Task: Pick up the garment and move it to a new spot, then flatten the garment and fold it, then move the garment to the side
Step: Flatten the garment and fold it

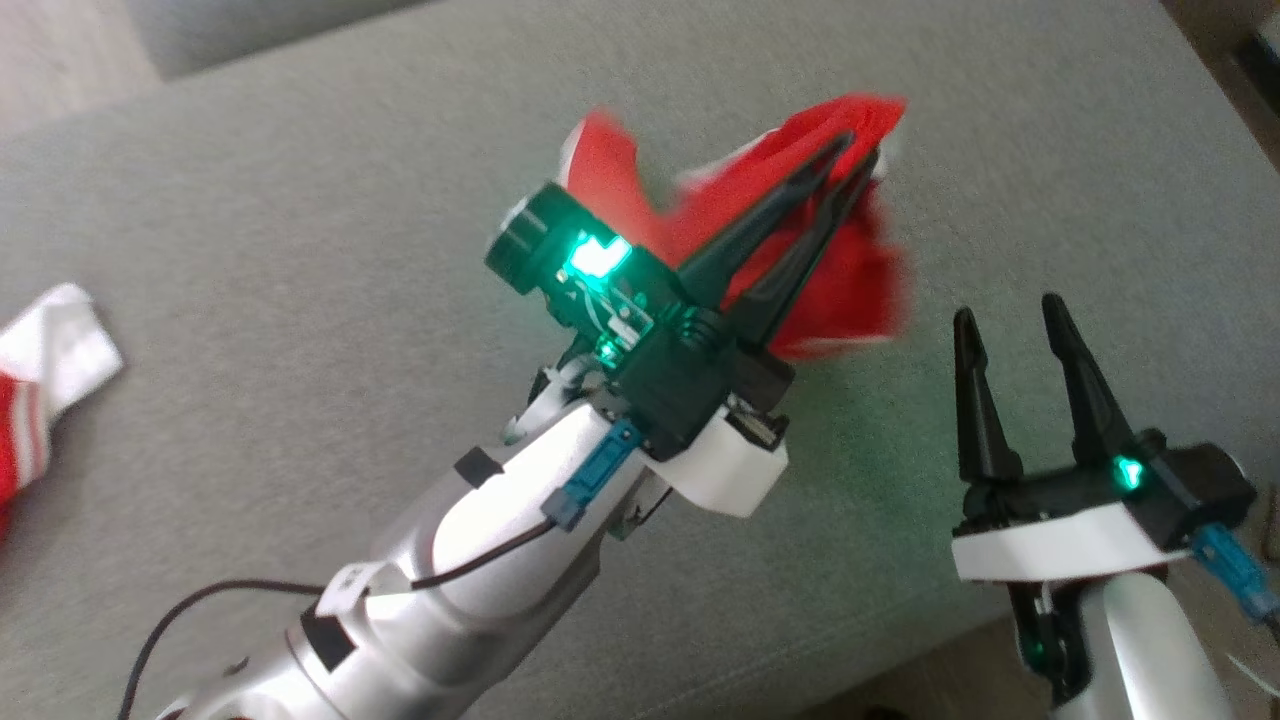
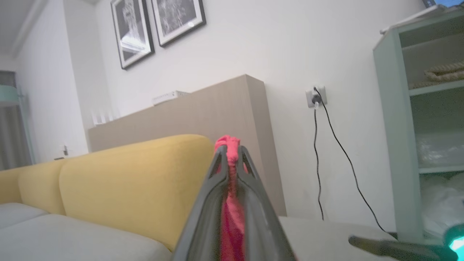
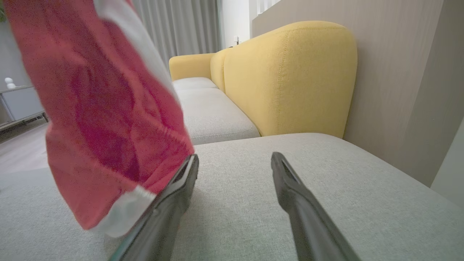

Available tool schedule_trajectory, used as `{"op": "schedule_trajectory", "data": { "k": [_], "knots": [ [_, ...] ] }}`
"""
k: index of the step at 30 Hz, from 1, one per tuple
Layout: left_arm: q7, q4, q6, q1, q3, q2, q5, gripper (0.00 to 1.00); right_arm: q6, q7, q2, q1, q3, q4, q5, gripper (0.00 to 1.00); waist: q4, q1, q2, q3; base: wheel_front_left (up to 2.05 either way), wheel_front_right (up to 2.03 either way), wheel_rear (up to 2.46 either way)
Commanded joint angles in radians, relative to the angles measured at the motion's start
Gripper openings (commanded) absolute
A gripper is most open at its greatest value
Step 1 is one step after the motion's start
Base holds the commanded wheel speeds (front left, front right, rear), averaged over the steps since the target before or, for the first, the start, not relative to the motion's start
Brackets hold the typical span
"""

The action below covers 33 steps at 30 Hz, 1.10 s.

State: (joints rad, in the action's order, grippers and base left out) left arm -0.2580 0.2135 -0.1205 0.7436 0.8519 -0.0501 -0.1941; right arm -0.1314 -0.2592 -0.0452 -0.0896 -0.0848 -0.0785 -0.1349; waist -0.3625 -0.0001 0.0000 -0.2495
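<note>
Head view shows the left tool [image 1: 862,150] clamped on the red garment [image 1: 610,165], holding it up over the grey sofa seat [image 1: 300,250], apparently for carrying to a new spot, while the right tool [image 1: 1008,310] stands open nearby.

L tool [image 1: 862,148], R tool [image 1: 1007,308]: blk fingers [image 1: 975,400], white cuffs [image 1: 1050,545], green LEDs [image 1: 598,258].
</note>
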Motion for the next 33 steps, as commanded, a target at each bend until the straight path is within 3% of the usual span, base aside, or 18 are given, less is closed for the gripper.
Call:
{"op": "schedule_trajectory", "data": {
  "k": [1, 6, 13, 14, 15, 21, 28, 33],
  "knots": [
    [-0.004, -0.041, -0.007, 0.027, -0.041, 0.000, -0.005, 0.00, 0.001, -0.003, -0.005, -0.006, -0.015, 0.031, 0.008, 1.00, 0.038, 0.0001, 0.0000, 0.042, 0.00, 0.00, 0.00],
    [-0.004, -0.049, -0.018, -0.064, -0.082, -0.041, -0.033, 0.00, 0.001, -0.003, -0.005, 0.020, -0.008, 0.032, 0.026, 1.00, 0.092, 0.0001, 0.0000, 0.073, 0.00, 0.00, 0.00],
    [0.046, 0.075, -0.006, -0.306, -0.137, -0.147, -0.190, 0.00, 0.001, -0.003, -0.005, 0.043, 0.005, 0.030, 0.048, 1.00, 0.161, 0.0001, 0.0000, 0.068, 0.00, 0.00, 0.00],
    [0.043, 0.092, -0.011, -0.332, -0.150, -0.150, -0.211, 0.32, 0.001, -0.003, -0.005, 0.045, 0.009, 0.029, 0.050, 1.00, 0.172, 0.0001, 0.0000, 0.068, 0.00, 0.00, 0.00],
    [0.038, 0.106, -0.011, -0.354, -0.160, -0.152, -0.228, 1.00, 0.001, -0.003, -0.005, 0.048, 0.011, 0.028, 0.052, 1.00, 0.181, 0.0001, 0.0000, 0.069, 0.00, 0.00, 0.00],
    [0.008, 0.096, 0.010, -0.433, -0.235, -0.103, -0.343, 1.00, 0.001, -0.003, -0.005, 0.056, 0.025, 0.025, 0.064, 1.00, 0.234, 0.0001, 0.0000, 0.085, 0.00, 0.00, 0.00],
    [0.076, 0.062, 0.121, -0.453, -0.224, -0.031, -0.516, 1.00, 0.001, -0.003, -0.005, 0.052, 0.018, 0.021, 0.070, 1.00, 0.260, 0.0001, 0.0000, 0.085, 0.00, 0.00, 0.00],
    [0.172, 0.127, 0.108, -0.432, -0.232, -0.009, -0.641, 1.00, 0.001, -0.003, -0.005, 0.037, 0.007, 0.020, 0.065, 1.00, 0.242, 0.0001, 0.0000, 0.071, 0.00, 0.00, 0.00]
  ]
}}
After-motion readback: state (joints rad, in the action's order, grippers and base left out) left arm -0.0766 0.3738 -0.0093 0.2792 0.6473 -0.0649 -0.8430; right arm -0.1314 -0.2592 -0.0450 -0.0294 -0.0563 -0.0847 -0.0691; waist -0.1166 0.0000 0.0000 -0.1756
